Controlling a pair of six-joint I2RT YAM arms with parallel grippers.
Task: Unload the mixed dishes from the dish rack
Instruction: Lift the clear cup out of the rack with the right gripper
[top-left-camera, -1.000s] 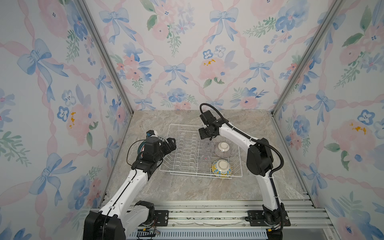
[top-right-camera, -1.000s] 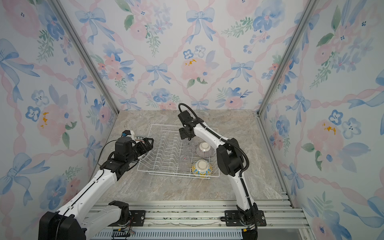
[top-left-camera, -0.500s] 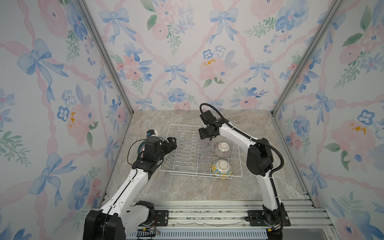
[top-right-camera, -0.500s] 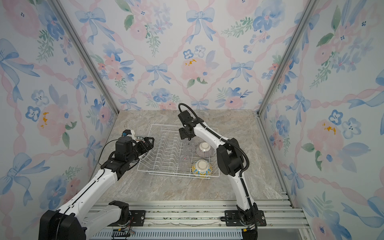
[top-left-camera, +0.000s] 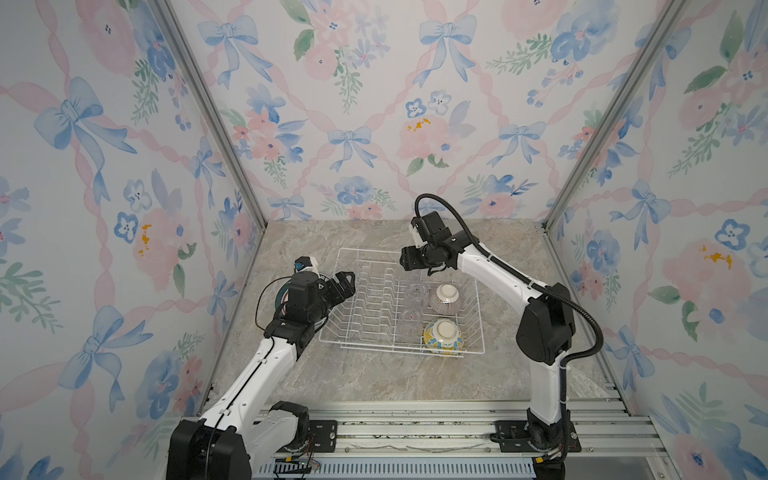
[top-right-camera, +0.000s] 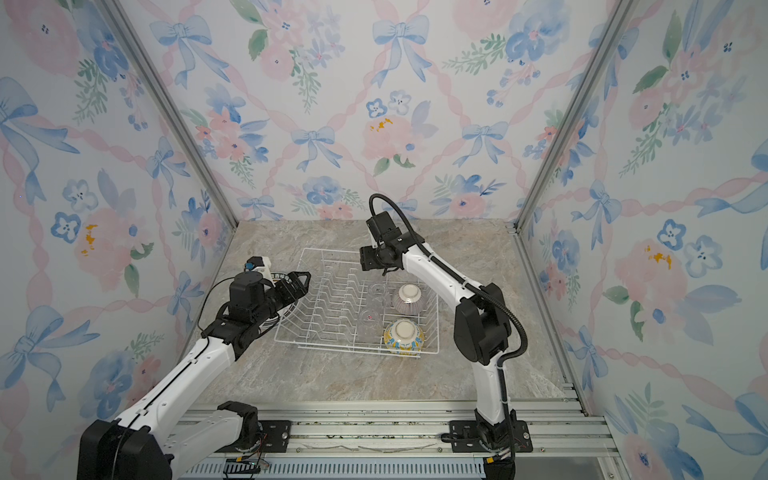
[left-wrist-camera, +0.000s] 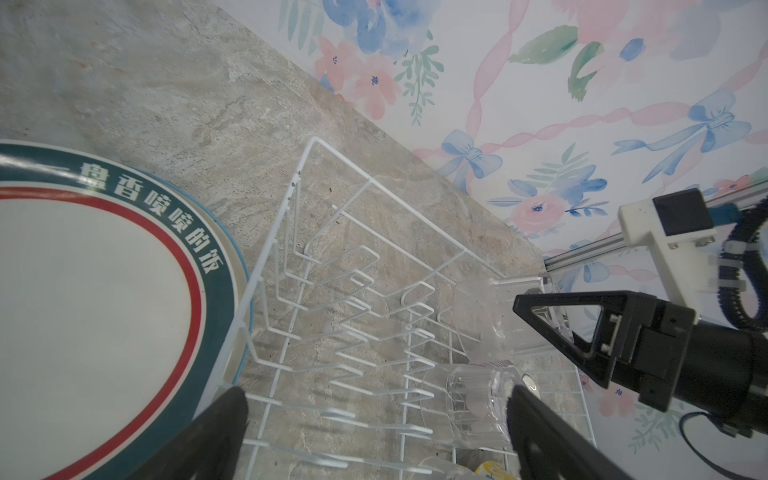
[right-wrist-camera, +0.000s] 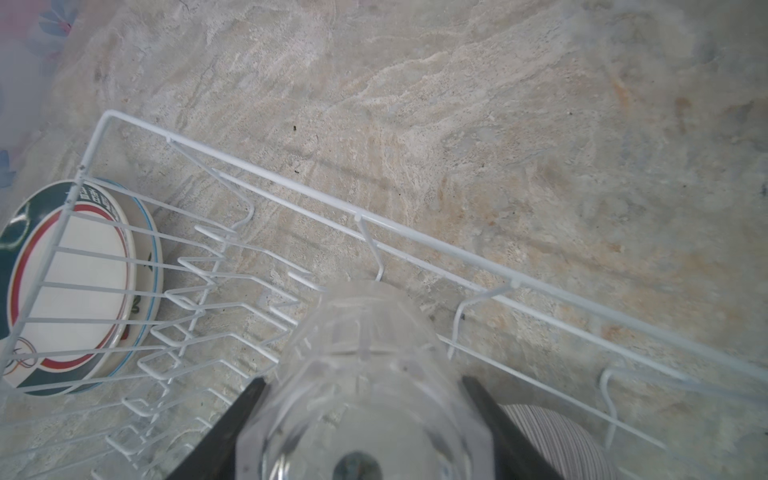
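- Flowered wallpaper on three sides, marbled table (top-left-camera: 374, 374) underfoot. In both top views the dish rack (top-left-camera: 365, 251) (top-right-camera: 332, 250) sits mid-table. My left gripper (top-left-camera: 348, 283) hangs at its left end and my right gripper (top-left-camera: 411, 261) is over its far side.
- Same views: purple-striped bowl (top-left-camera: 446, 300) and yellow-blue bowl (top-left-camera: 442, 334) are upside down at the rack's right end. Clear glasses (top-left-camera: 409, 318) stand just beside them, inside the rack.
- Left wrist view: my left jaws are spread wide and grip nothing, with rack wire below them. The green-and-red rimmed plate (left-wrist-camera: 83, 299) lies flat on the table outside the rack, just beside its left wall.
- Right wrist view: my right jaws are partly closed on the held glass (right-wrist-camera: 361, 332), one finger against each side of it, above the rack's far rim. I cannot tell whether it is clear of the wires. Off to the side, the rimmed plate rests on a blue-edged plate (right-wrist-camera: 143, 286), both outside the rack.
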